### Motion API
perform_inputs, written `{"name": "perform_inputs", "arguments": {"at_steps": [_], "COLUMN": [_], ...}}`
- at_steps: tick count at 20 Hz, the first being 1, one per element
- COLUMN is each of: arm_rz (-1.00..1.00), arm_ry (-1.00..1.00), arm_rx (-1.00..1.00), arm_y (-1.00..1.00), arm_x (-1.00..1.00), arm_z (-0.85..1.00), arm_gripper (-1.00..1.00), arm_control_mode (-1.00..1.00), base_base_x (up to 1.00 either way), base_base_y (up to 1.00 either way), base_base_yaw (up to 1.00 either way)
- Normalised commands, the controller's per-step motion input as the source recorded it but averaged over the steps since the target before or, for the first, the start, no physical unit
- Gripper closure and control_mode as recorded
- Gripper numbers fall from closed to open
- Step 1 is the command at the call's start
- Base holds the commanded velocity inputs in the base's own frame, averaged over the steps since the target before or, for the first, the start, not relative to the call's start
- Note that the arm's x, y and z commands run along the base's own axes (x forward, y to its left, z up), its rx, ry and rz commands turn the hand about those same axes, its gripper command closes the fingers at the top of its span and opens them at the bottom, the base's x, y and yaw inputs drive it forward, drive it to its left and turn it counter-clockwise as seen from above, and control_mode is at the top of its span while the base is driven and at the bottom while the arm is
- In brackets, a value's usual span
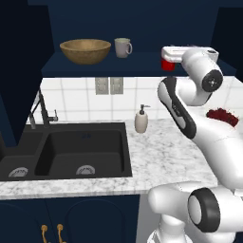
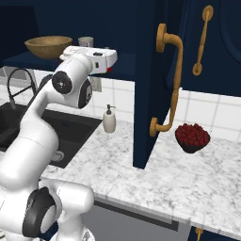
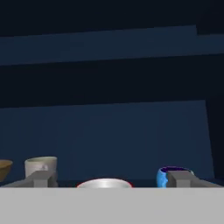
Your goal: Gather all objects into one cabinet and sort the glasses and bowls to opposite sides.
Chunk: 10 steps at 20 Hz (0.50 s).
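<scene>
On the navy cabinet shelf (image 1: 95, 70) the tan wooden bowl (image 1: 85, 51) stands at the left with the pale mug (image 1: 123, 47) beside it. Further right on the shelf is the red cup (image 1: 166, 64), under my white hand. In the hand view my gripper (image 3: 109, 179) is open. Its fingertips (image 3: 41, 178) stand wide on either side of the red cup's rim (image 3: 104, 183), apart from it. Past the right fingertip sits a small blue vessel (image 3: 166, 175). The mug (image 3: 40, 166) and the bowl's edge (image 3: 4, 168) show at the left.
The cabinet's open door (image 2: 153, 94) with its gold handle (image 2: 172, 80) hangs right of my hand. Below lie a black sink (image 1: 80, 149) with a faucet (image 1: 40, 111), a soap dispenser (image 1: 141, 119) and a bowl of red berries (image 2: 192, 137) on the marble counter (image 1: 166, 156).
</scene>
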Motion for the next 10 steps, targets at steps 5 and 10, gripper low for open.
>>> {"name": "perform_inputs", "arguments": {"at_steps": [5, 10], "arm_rz": [0.0, 0.0], "arm_ry": [-0.09, -0.06], "arm_rx": [0.0, 0.0], "arm_y": [-0.04, 0.0], "arm_x": [-0.96, -1.0], "arm_z": [0.0, 0.0], "arm_gripper": [-1.0, -1.0], "arm_control_mode": [-1.0, -1.0], "base_base_x": [0.0, 0.0], "base_base_y": [0.0, 0.0], "base_base_yaw": [0.0, 0.0]}}
